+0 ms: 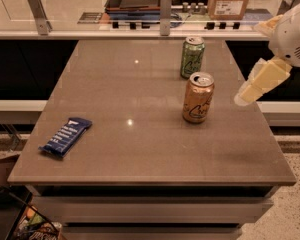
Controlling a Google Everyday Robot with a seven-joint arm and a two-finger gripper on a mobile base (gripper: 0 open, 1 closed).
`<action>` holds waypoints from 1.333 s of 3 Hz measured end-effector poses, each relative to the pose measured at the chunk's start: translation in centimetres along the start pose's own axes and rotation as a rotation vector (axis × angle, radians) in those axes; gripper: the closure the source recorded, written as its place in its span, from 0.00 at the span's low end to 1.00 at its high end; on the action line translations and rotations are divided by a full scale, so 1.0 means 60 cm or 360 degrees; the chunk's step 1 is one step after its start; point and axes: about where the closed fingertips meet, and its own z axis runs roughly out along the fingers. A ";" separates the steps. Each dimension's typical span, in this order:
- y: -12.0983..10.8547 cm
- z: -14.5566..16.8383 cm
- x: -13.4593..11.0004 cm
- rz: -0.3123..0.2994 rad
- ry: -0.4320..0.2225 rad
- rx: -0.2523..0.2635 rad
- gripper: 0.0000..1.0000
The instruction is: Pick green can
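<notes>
Green can (192, 57), upright on the desk (140, 149), is located left of and beyond the gripper (244, 98) at the right edge, which is fully open.

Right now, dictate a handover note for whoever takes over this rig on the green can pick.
End effector: in the air over the table's right edge, to the right of the orange-gold can, holding nothing.
Green can: upright near the far edge of the table, just behind the orange-gold can and apart from it.
Also there: a blue snack packet lying flat near the front left corner, away from the cans.
Done: nothing yet; the green can is untouched.
Left: reach past the orange-gold can to the green one, grasp it and lift it.
</notes>
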 end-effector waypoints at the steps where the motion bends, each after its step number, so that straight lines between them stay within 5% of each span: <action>1: -0.031 0.043 -0.002 0.0039 -0.0105 -0.0025 0.00; 3: -0.083 0.106 0.003 0.0115 -0.0283 0.0003 0.00; 4: -0.107 0.132 0.001 0.0164 -0.0329 0.0092 0.00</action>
